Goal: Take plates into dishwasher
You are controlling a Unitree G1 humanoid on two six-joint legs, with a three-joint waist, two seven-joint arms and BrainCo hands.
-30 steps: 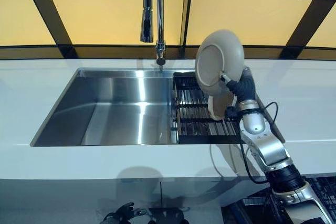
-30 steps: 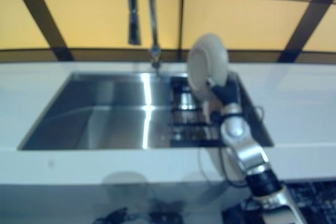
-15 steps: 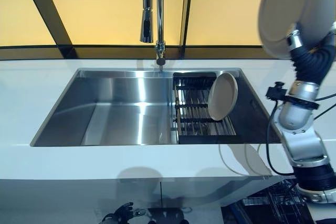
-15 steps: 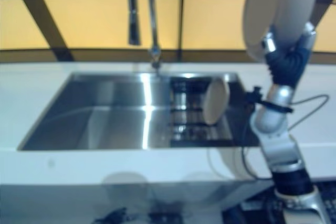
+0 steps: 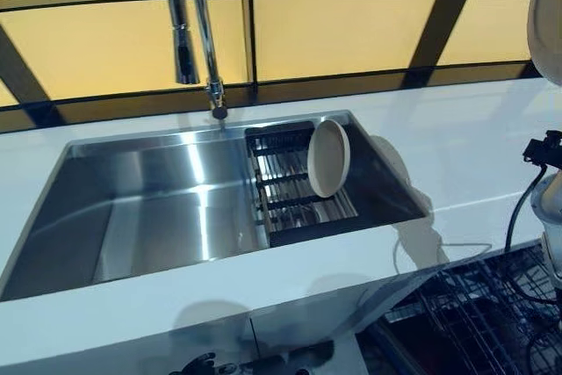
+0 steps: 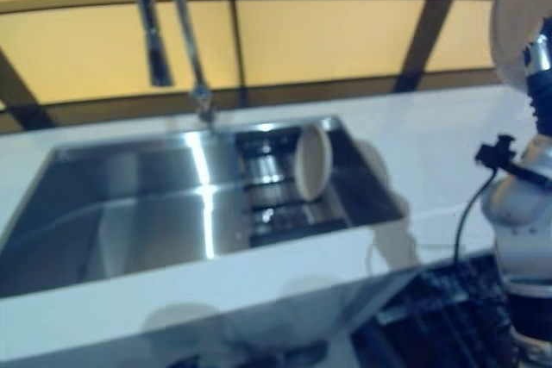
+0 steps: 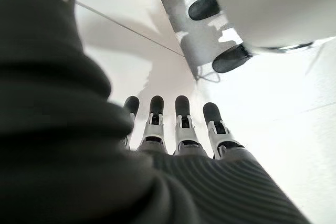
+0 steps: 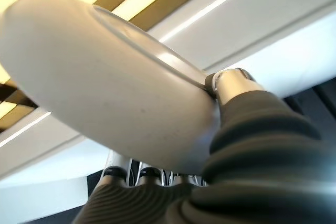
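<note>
Since the earlier frame the whole view has swung, so the sink now sits left of centre; that is the camera turning, while the right arm has carried its plate out to the far right edge of the picture.

Nearest, at the bottom right of the head views, the dark wire dishwasher rack shows below the bench edge. The left hand hangs low beneath the bench, its fingers straight and spread, touching nothing.

Higher at the right edge, the right hand clamps the rim of a pale plate, thumb on one face and the fingers curled behind it. Only the plate's edge shows in the head views, held high above the bench.

Farther back, a second plate stands on edge in the black drying rack inside the sink, with the faucet beyond.

The risk, as a judgement: the grip is only a pinch at the rim, so a quick swing down toward the dishwasher rack could let the plate pivot or slip, and it could clip the bench edge on the way down.
</note>
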